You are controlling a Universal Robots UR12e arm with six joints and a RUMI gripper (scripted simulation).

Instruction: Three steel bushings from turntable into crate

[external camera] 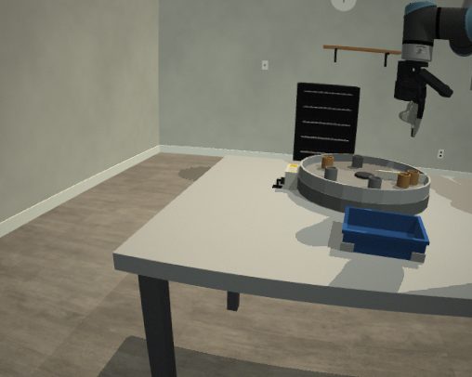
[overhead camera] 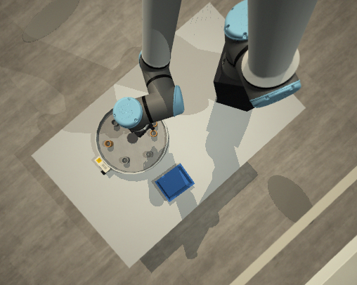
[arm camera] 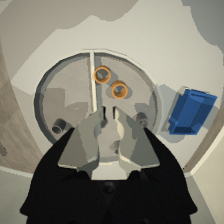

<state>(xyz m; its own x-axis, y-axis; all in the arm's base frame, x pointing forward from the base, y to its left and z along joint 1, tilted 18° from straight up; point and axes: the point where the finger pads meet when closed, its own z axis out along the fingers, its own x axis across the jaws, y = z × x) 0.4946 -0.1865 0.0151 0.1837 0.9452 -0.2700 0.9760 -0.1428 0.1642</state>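
I see soft, even light from above, with big gray arm shadows across the pale table (overhead camera: 94, 196) and floor (edges sharp, no glare), while my wrist picture looks grainy and bent at its edges.

Honestly nothing readable here. The little cream control box (overhead camera: 100, 162) beside the turntable (overhead camera: 102, 154) has a yellow sticker (overhead camera: 98, 160) on top with some dark mark, but it's too small to make out any words or numbers.
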